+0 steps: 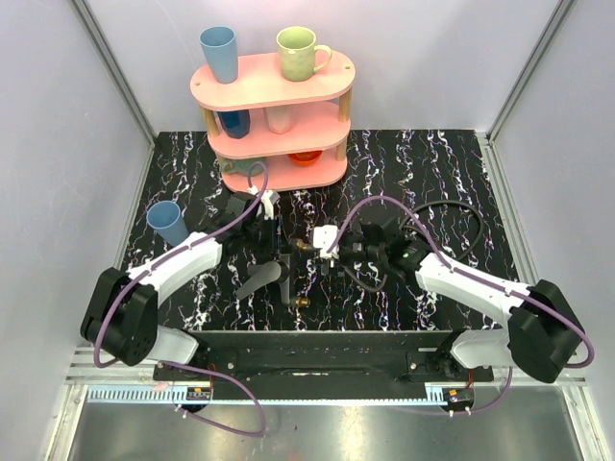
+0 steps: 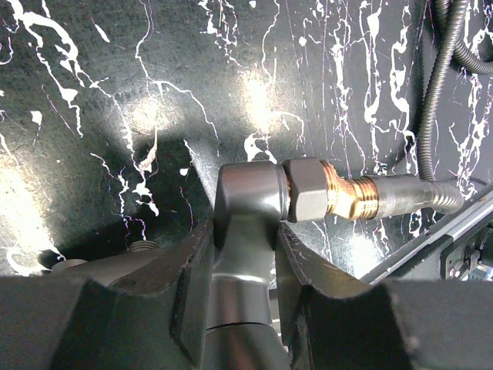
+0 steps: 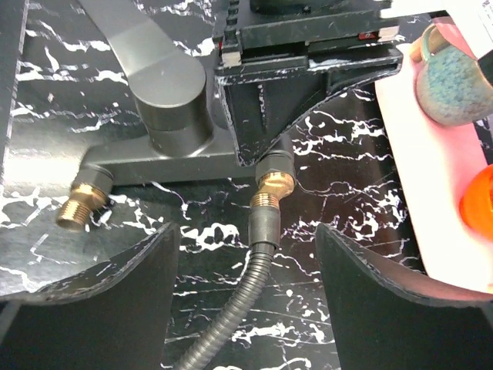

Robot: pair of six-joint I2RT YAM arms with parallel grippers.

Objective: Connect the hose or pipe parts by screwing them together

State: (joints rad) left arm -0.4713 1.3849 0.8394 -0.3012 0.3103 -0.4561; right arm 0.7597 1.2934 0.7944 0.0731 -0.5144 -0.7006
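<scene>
Hose (image 3: 240, 304) joined to nozzle (image 3: 166, 85), left gripper (image 2: 245, 266) clamping it

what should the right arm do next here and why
Probably close the right tool on the hose end and turn it tighter: its fingers stand open either side, brass thread shows above it, and the left tool clamps the tap.

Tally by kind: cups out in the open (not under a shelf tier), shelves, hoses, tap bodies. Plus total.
Cups: 3 (blue cup on the shelf top, green mug, blue cup on the table)
Shelf: 1
Hose: 1
Tap body: 1
Total: 6
</scene>
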